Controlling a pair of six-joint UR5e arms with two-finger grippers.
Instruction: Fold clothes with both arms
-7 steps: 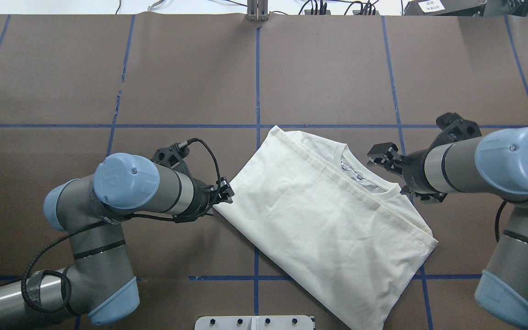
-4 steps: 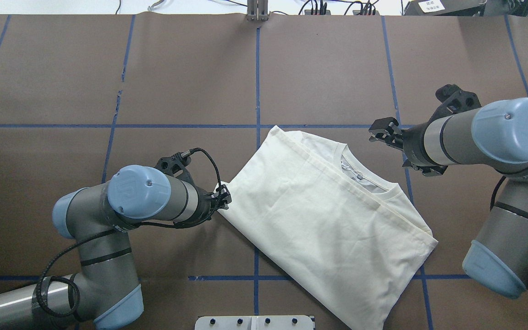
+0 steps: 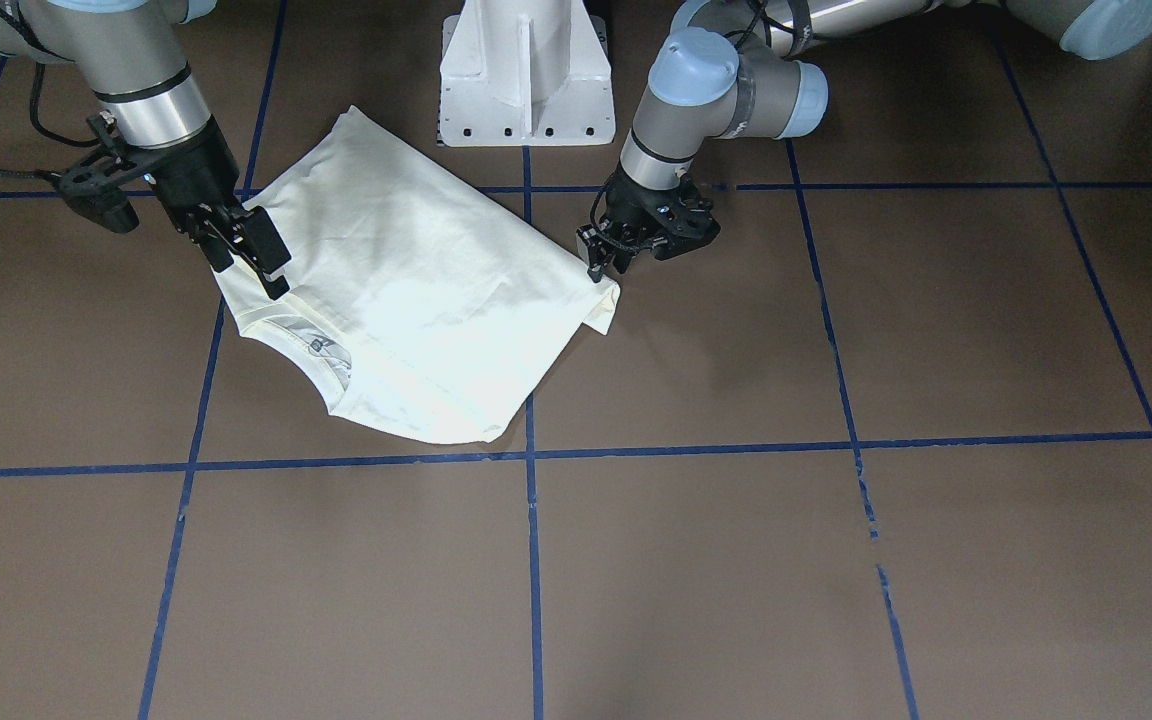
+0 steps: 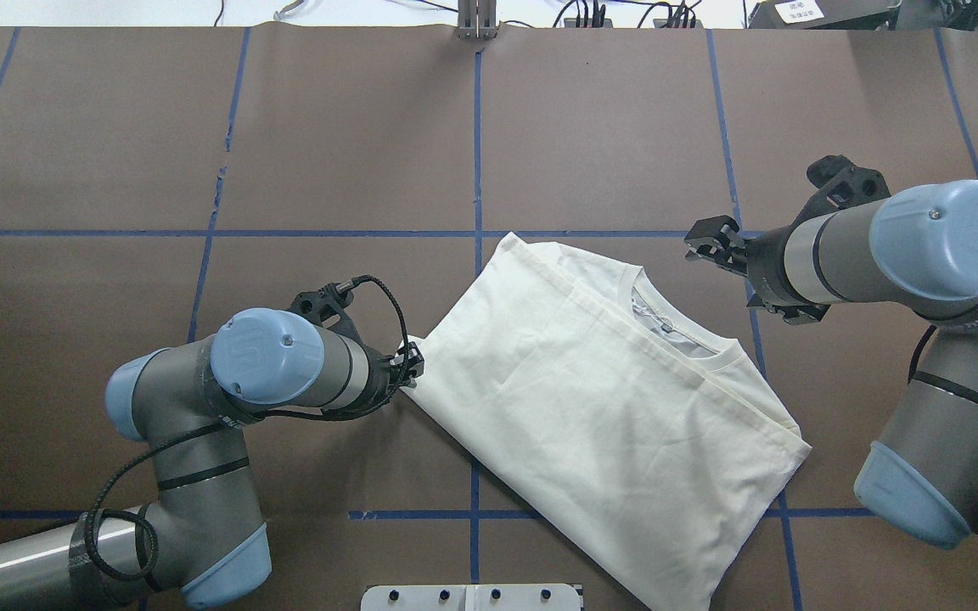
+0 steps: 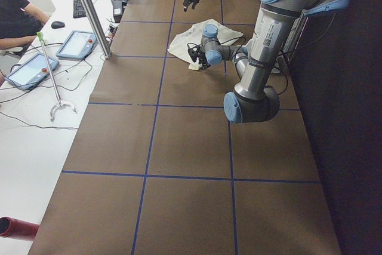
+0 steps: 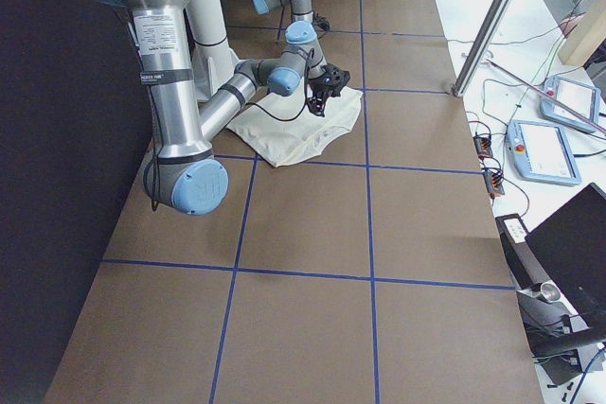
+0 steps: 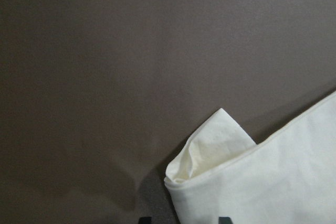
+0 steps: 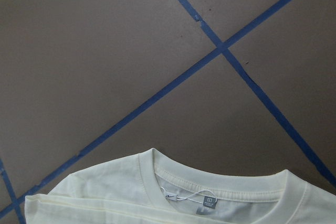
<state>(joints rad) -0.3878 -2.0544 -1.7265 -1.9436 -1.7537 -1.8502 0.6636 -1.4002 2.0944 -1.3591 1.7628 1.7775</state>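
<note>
Near the lower middle of the overhead frame, the cream-white T-shirt [image 4: 608,407] lay folded on the brown tabletop [image 4: 328,127], a long slab running diagonally from upper left to lower right. That view set the right pincer [image 4: 704,246] clear of the cloth, up and to the right of the collar [image 4: 693,346]. The front-facing view laid the same pincer [image 3: 254,255] over the shirt's edge at the left of the frame, so it hung above the tabletop. The right wrist view gave the clearest look at the ribbed neckline and a small grey label [image 8: 210,201] inside it, with blue tape lines [image 8: 173,85] crossing beyond. The left wrist view gave the closest look at the folded corner [image 7: 210,145], doubled over with a soft roll at its edge.

The shirt showed its plain cream side, lightly creased, with a stitched seam along the upper long edge.

The right pincer stood with its fingers well apart and gripped nothing. The left pincer [image 4: 413,361] sat low at the shirt's left corner. Its two fingertips [image 7: 226,221] showed apart at the bottom edge of the wrist view with cloth between them, and it seemed to touch the corner without clamping it.
</note>
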